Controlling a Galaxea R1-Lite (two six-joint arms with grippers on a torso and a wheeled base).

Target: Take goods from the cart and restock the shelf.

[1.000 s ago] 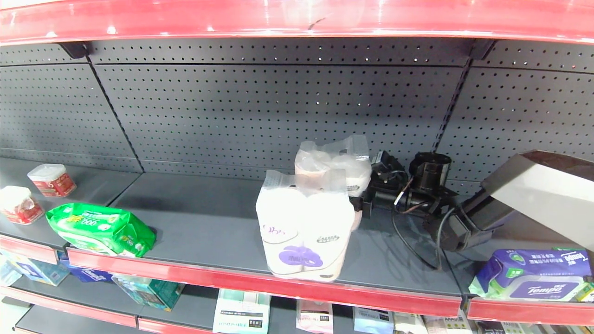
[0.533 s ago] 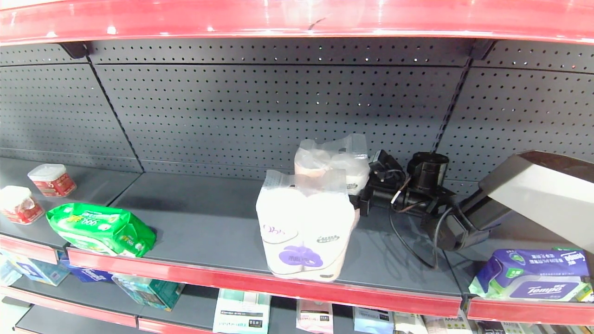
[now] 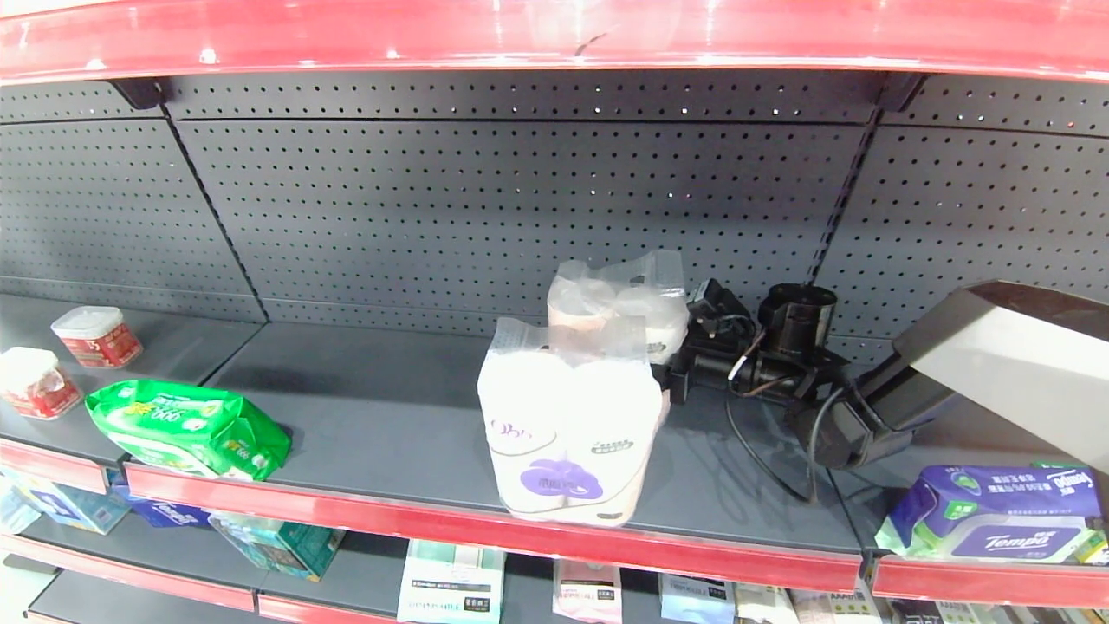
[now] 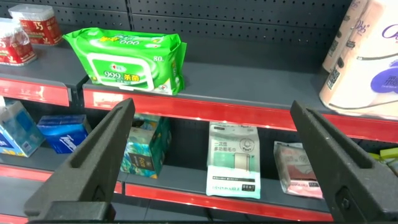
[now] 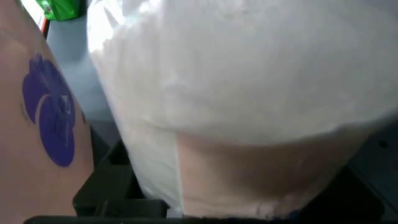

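Two clear-wrapped toilet roll packs stand on the grey shelf (image 3: 390, 416). The front pack (image 3: 567, 425), with a purple mark, stands at the red front edge. The rear pack (image 3: 619, 303) stands close behind it near the pegboard, and my right gripper (image 3: 671, 381) is shut on its right side. In the right wrist view the held pack (image 5: 249, 93) bulges close between the fingers, with the front pack (image 5: 37, 124) beside it. My left gripper (image 4: 211, 112) is open with nothing in it, held out in front of the shelf's red edge (image 4: 205, 112).
A green wipes pack (image 3: 186, 429) lies at the shelf's left front, with two red-labelled jars (image 3: 95, 336) beyond it. A purple wipes pack (image 3: 996, 516) lies at the right front. Boxed and bagged goods (image 4: 233, 158) fill the lower shelf. A red shelf (image 3: 554, 35) overhangs above.
My right arm and the rear pack it holds have shifted slightly to the left. The front pack and the rest have stayed put.
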